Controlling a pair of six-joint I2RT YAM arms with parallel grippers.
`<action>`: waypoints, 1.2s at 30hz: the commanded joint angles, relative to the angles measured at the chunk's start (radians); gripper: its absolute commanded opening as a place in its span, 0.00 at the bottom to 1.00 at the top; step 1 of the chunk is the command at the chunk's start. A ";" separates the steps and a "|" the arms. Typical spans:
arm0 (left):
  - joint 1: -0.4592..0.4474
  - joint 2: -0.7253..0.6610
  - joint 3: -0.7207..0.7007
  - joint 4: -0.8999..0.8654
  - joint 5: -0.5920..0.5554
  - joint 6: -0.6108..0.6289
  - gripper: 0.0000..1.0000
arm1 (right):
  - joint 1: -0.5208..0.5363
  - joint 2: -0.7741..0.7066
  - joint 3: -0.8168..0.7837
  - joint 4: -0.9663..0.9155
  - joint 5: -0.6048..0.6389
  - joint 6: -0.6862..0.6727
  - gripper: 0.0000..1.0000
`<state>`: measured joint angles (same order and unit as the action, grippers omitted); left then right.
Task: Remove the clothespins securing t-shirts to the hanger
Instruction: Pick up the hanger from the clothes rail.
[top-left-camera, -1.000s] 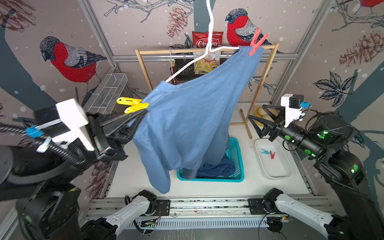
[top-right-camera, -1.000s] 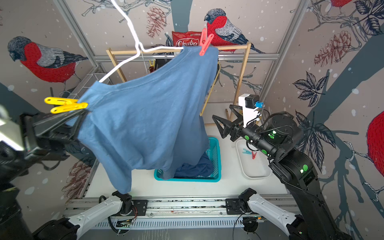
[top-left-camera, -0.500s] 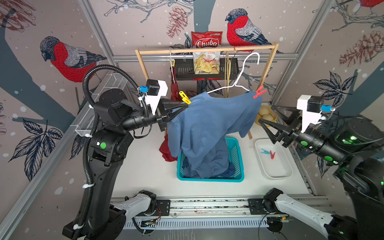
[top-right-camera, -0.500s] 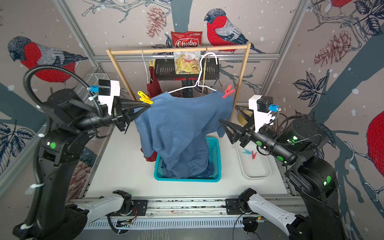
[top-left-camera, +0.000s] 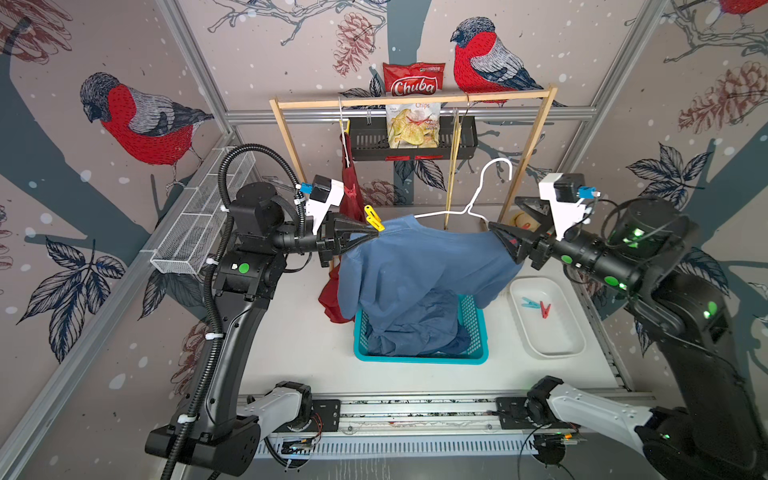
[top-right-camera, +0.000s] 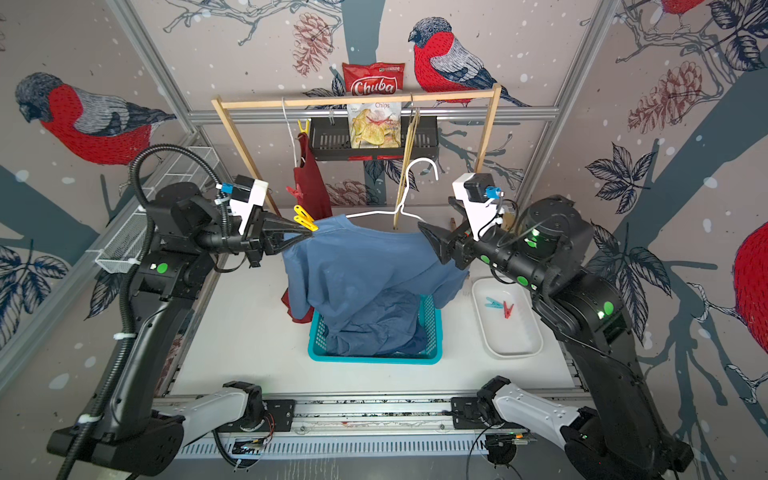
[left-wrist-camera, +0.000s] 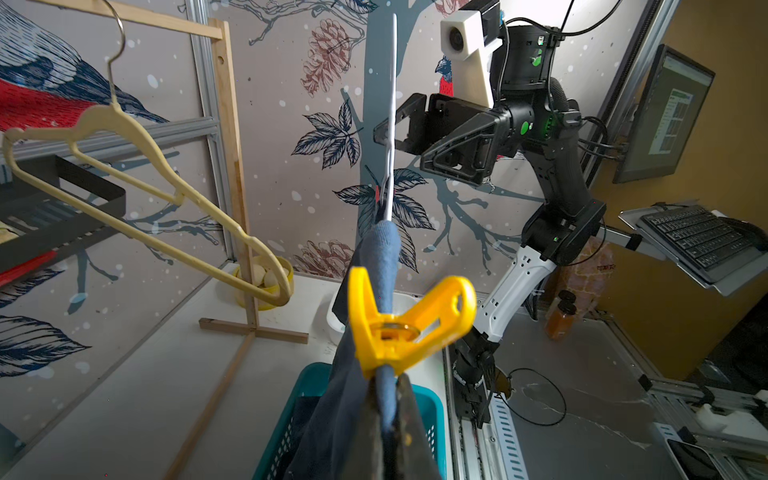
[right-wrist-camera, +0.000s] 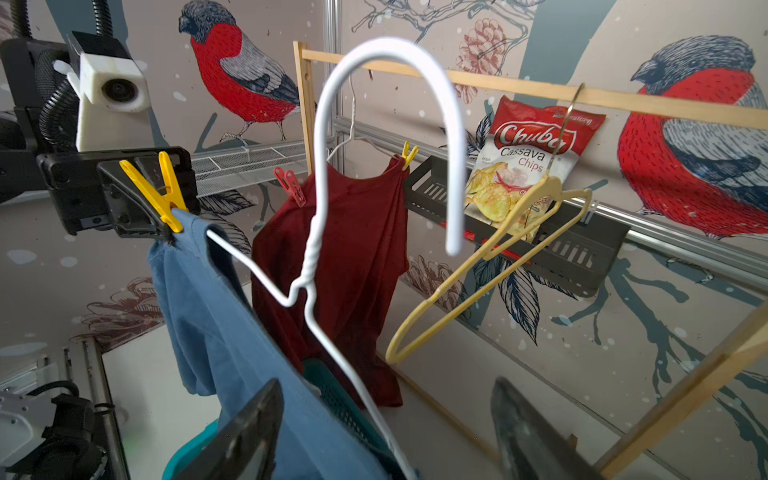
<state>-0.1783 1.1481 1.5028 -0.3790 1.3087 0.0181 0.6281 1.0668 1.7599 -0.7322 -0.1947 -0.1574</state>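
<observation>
left end effector (top-left-camera: 374, 236) clamped tight on the left shoulder of the blue t-shirt (top-left-camera: 419, 266), just under the yellow clothespin (top-left-camera: 374, 217) pinning it to the white wire hanger (top-left-camera: 478, 199). right end effector (right-wrist-camera: 386, 382) has jaws wide apart, straddling the hanger's right shoulder, gripping nothing. shirt hem droops into the teal basket (top-left-camera: 473, 328) on the tabletop (top-left-camera: 299, 332). dark red t-shirt (top-right-camera: 307, 183) hangs on the far wooden rack (top-left-camera: 415, 99). light blue clothespin (top-left-camera: 531, 304) and red clothespin (top-left-camera: 545, 309) lie touching in the white tray (top-left-camera: 552, 349), right of the basket
</observation>
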 joint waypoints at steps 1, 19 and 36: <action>0.009 -0.016 -0.037 0.072 0.060 0.029 0.00 | -0.001 0.037 0.004 0.029 -0.062 -0.052 0.78; 0.020 -0.050 -0.083 0.070 0.071 0.045 0.00 | -0.008 0.084 -0.088 0.072 -0.224 -0.130 0.10; 0.031 -0.127 -0.046 -0.142 -0.100 0.202 0.80 | -0.010 0.057 -0.091 0.001 -0.364 -0.248 0.00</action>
<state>-0.1524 1.0130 1.4174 -0.4324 1.2530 0.1497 0.6209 1.1263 1.6676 -0.7425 -0.5301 -0.3927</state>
